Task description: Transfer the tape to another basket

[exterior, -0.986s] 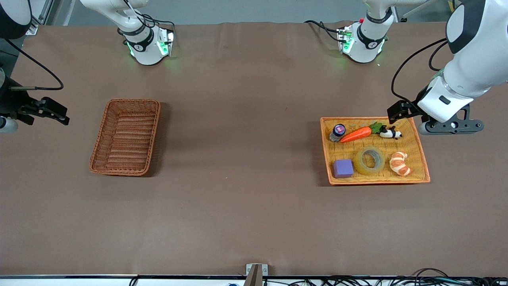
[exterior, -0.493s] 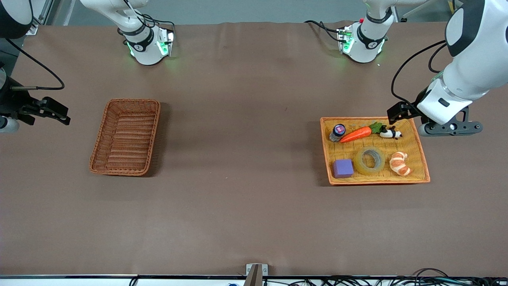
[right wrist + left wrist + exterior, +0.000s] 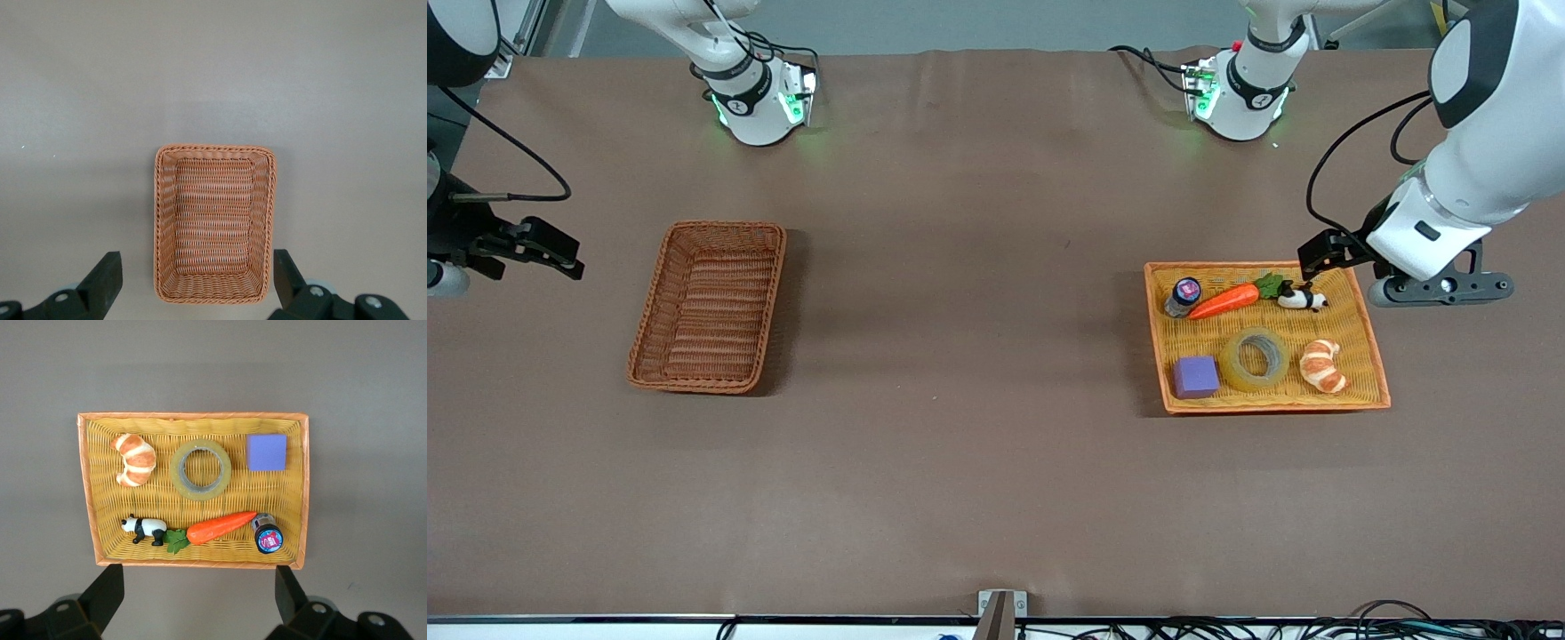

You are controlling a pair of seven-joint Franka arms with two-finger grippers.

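Observation:
The tape [image 3: 1255, 358], a translucent yellowish roll, lies flat in the yellow-orange woven tray [image 3: 1371, 342] at the left arm's end of the table; it also shows in the left wrist view [image 3: 200, 469]. My left gripper [image 3: 1334, 253] hangs open and empty over the table, just off the tray's edge that faces the robots' bases; its jaws [image 3: 199, 583] stand wide apart. The reddish-brown basket [image 3: 710, 305] stands empty toward the right arm's end and shows in the right wrist view [image 3: 215, 223]. My right gripper [image 3: 543, 251] is open and empty in the air [image 3: 197, 270], off the basket's short side.
In the tray with the tape lie a purple cube [image 3: 1195, 376], a croissant [image 3: 1321, 365], a carrot [image 3: 1232, 300], a toy panda [image 3: 1303, 300] and a small bottle [image 3: 1184, 296]. Bare brown table lies between the tray and the basket.
My left gripper has shifted only slightly beside the tray. The right arm and all the objects have stayed put.

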